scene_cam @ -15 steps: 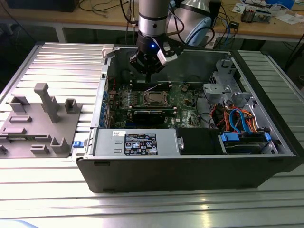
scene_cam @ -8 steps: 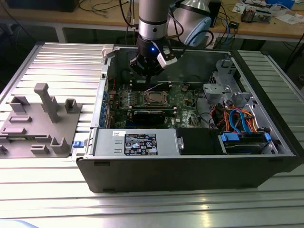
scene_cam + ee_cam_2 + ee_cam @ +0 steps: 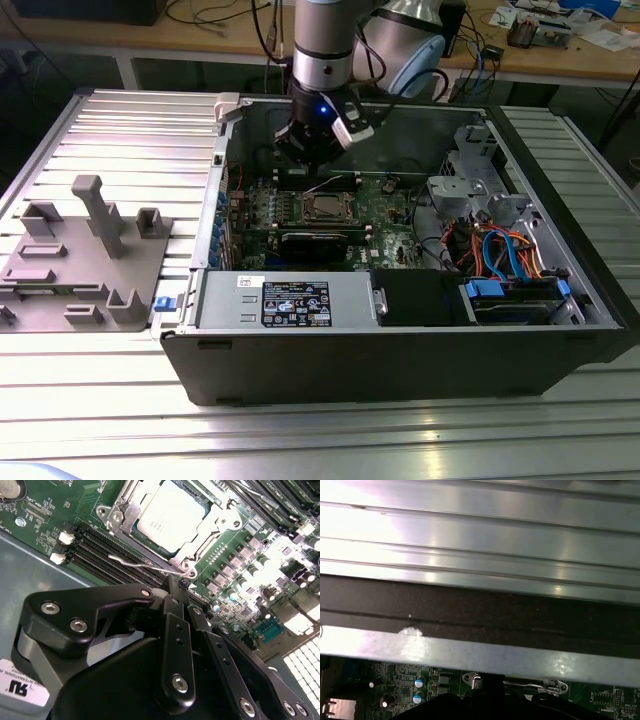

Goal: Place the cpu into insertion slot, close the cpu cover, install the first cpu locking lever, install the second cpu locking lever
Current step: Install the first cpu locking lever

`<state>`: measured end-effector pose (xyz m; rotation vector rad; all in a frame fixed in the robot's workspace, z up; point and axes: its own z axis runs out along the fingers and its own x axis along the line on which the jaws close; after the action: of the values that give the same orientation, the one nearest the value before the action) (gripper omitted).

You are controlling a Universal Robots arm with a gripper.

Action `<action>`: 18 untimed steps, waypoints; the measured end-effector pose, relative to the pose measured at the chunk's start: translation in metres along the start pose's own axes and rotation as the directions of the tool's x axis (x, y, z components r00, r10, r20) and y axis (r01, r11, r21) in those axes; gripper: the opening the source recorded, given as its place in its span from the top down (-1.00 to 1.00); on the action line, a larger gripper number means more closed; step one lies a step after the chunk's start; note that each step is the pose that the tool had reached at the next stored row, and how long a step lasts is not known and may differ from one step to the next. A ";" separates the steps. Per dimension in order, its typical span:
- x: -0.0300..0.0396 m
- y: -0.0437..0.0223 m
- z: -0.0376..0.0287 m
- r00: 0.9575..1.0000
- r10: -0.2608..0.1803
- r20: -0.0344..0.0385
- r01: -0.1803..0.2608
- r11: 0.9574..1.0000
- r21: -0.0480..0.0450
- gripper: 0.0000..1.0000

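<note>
Exterior view: an open computer case [image 3: 400, 370] lies on the bench [image 3: 120, 130], green board inside. The cpu [image 3: 171, 515] sits in the insertion slot [image 3: 134, 527], the cpu cover [image 3: 215, 525] down around it. One thin locking lever [image 3: 145, 566] lies just beside the socket edge. The gripper [image 3: 172, 587] hangs close above that lever, fingers [image 3: 176, 597] drawn together, clamped on nothing visible.
</note>
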<state>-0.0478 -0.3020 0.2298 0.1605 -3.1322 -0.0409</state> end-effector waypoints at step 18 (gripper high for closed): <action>-0.0219 -0.0027 0.0240 0.999 -0.033 -0.005 0.033 0.999 0.000 0.79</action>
<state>-0.0260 -0.3018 0.2057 0.2125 -3.1245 -0.0406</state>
